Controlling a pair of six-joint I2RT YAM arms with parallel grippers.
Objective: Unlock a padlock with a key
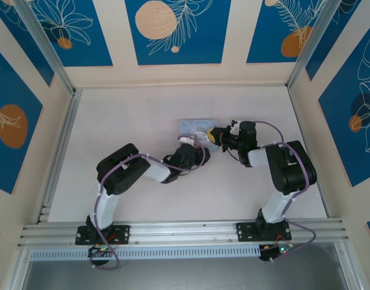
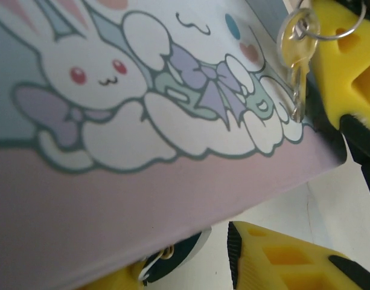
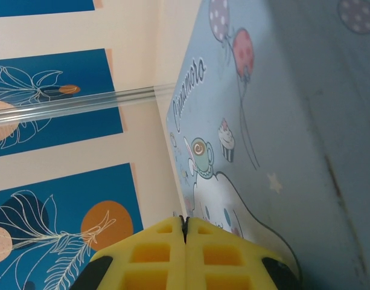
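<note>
Two tools: right tool (image 3: 185, 228) pinched closed; left tool (image 2: 177, 258) straddles the tin's edge, grip unclear.

both arms elbows-out, left end effector (image 1: 195, 142) partly spread, right end effector (image 3: 185, 228) pinched tight

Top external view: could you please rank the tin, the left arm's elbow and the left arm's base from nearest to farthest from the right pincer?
1. The tin, just left of the right pincer, mid-table.
2. The left arm's elbow, farther left and nearer the front edge.
3. The left arm's base, at the near rail, bottom left.
</note>
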